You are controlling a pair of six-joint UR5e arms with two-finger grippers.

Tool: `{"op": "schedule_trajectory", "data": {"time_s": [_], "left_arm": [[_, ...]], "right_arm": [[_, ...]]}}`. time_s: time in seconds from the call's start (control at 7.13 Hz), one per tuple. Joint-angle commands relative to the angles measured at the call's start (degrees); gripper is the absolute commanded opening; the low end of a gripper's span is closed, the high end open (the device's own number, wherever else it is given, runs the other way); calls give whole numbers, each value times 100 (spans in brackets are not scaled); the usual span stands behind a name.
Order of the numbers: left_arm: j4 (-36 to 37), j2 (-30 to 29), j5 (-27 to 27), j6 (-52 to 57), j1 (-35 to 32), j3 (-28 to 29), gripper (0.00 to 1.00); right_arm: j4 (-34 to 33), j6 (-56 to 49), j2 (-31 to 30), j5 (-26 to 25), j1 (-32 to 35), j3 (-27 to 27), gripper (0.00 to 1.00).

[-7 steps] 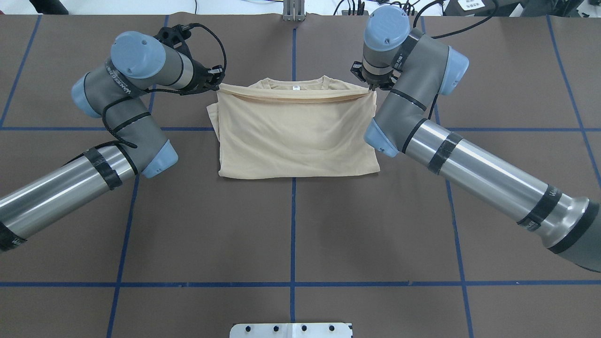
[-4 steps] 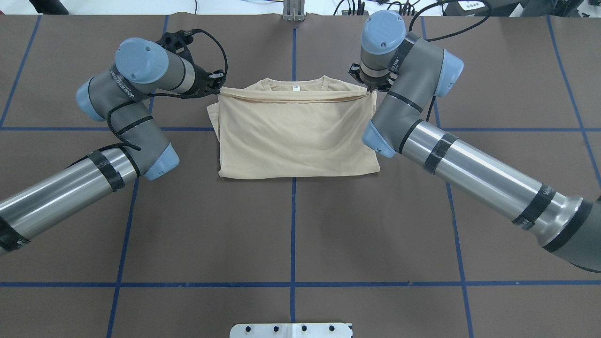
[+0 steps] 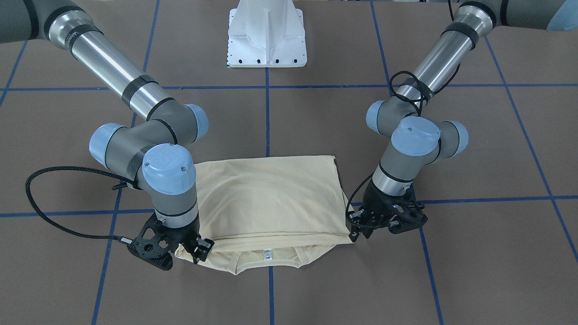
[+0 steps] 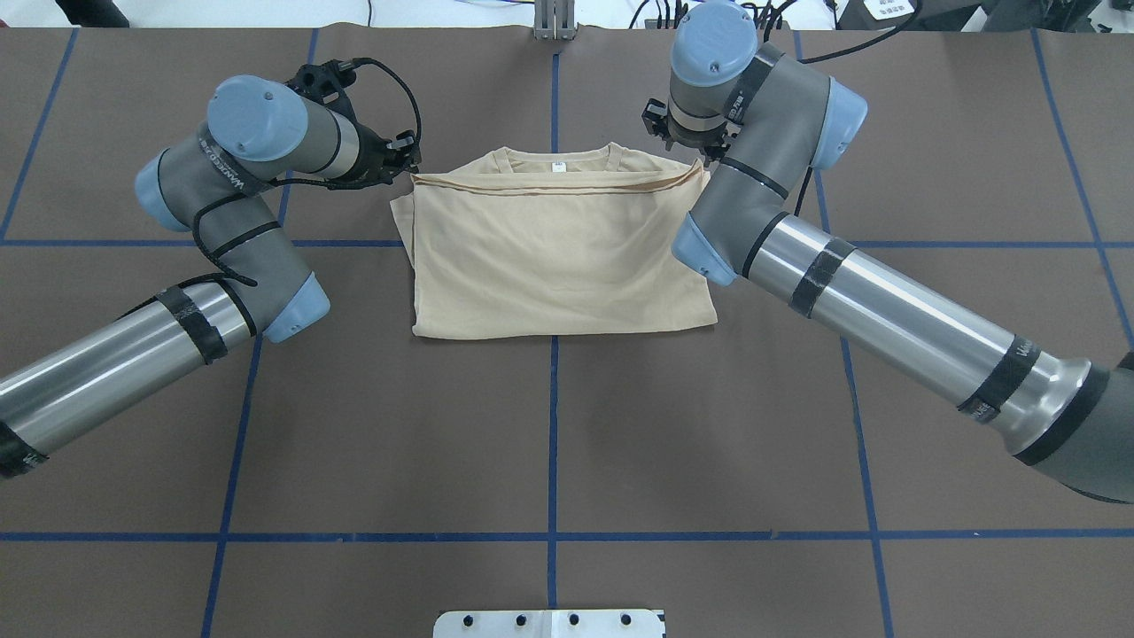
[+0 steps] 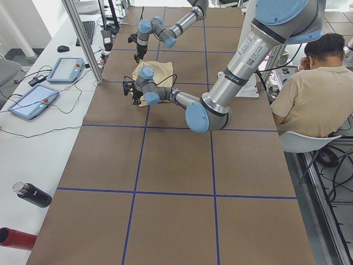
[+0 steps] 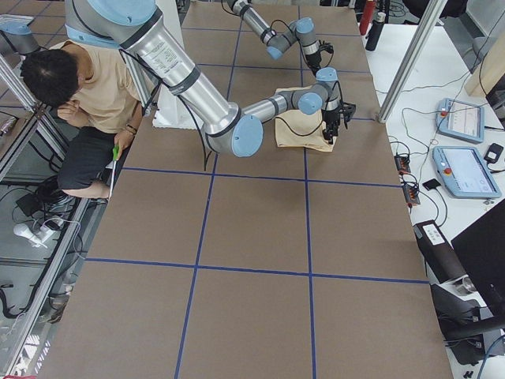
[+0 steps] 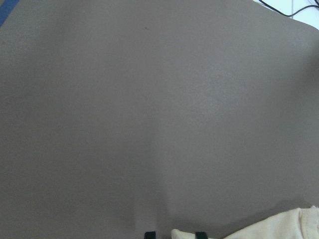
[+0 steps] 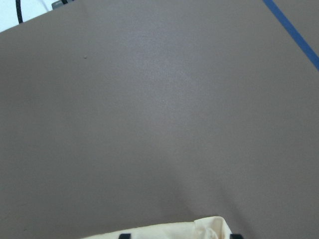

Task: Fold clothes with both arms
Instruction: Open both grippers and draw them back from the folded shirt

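Note:
The cream-yellow T-shirt (image 4: 558,257) lies folded in half on the brown table, plain side up, with its collar and white neck label (image 4: 558,165) showing past the folded-over hem. My left gripper (image 4: 409,167) is opening at the hem's corner at the shirt's left shoulder; in the front-facing view it (image 3: 353,234) is on the right. My right gripper (image 4: 700,164) is opening at the other hem corner, on the left in the front-facing view (image 3: 201,247). Both are low over the table. Each wrist view shows cream fabric (image 7: 279,229) (image 8: 174,230) between black fingertips. The print is hidden.
The white pedestal base (image 3: 266,40) stands at the table's near edge behind the shirt. Blue tape lines (image 4: 553,443) cross the brown table. A seated person (image 5: 309,94) is beside the table. Tablets (image 5: 66,69) and a bottle (image 5: 33,194) lie on the side bench.
Both grippers have opened to let go of the hem, which has stayed nearly in place. The lifted fold has flattened onto the shirt, and the gap under the hem has closed.

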Motion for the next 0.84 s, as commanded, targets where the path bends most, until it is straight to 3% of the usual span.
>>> {"op": "schedule_trajectory", "data": {"time_s": [0.0, 0.14, 0.42, 0.7], "left_arm": [[-86, 573, -12, -53, -44, -884, 50], [-77, 794, -12, -18, -96, -1142, 49], [-77, 814, -4, -18, -106, -1206, 49], [-59, 928, 31, -18, -106, -1285, 49]], "right_arm": [[17, 652, -964, 84, -40, 1528, 100], [43, 1162, -1685, -11, -459, 2479, 100], [43, 2016, -2513, -536, -1092, 3451, 100], [314, 3086, -2842, -654, -1428, 3508, 99]]}}
